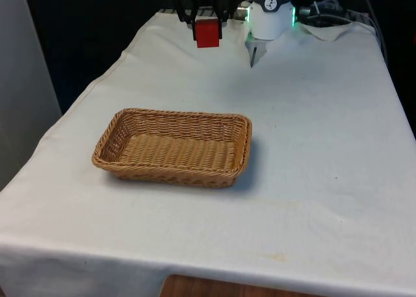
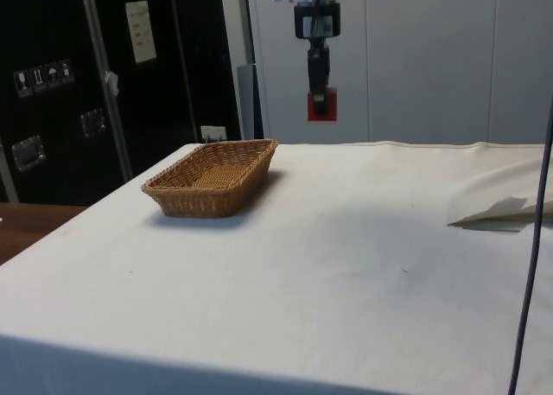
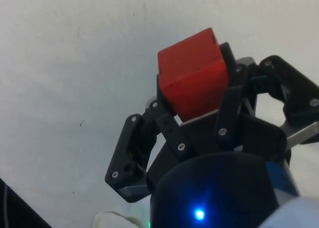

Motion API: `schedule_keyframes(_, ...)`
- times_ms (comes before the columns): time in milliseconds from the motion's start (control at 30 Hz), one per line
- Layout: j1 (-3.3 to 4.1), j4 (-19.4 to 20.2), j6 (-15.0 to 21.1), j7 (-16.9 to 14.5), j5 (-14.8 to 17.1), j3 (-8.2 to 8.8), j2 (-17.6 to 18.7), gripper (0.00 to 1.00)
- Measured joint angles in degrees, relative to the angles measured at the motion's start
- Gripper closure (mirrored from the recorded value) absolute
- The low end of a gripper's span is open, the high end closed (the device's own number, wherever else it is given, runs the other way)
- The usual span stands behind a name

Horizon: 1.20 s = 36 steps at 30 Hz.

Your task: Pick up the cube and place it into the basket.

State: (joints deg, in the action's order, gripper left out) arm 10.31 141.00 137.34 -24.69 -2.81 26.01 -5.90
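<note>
Cube lifted, basket not yet reached

The wicker basket (image 1: 174,147) sits empty on the white-clothed bench (image 1: 312,154), toward the front view's left and nearer than the arm. The red cube (image 1: 207,32) is clamped between the fingers of the claw (image 1: 207,24), held high in the air over the middle of the bench, well apart from the basket. Judging by this, the pick-up is done; what remains is to carry the cube over the basket, lower it and release it inside.
</note>
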Motion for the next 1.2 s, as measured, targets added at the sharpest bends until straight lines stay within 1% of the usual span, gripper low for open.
schedule_keyframes(200,0.0,-0.86,-1.32,-1.32,-1.32,-0.06,-0.92,0.98)
schedule_keyframes(600,0.06,-2.58,-3.04,-1.43,-1.83,-0.34,-0.92,0.98)
schedule_keyframes(767,0.06,-4.81,-5.21,-1.43,-1.83,-0.63,-0.57,0.98)
schedule_keyframes(900,0.11,-5.67,-6.02,-1.32,-1.78,-0.74,-0.4,0.98)
schedule_keyframes(1100,0.23,-8.71,-8.77,-0.8,-1.66,-0.97,0.57,0.98)
schedule_keyframes(1200,0.23,-9.45,-9.34,-0.63,-1.55,-1.03,0.86,0.98)
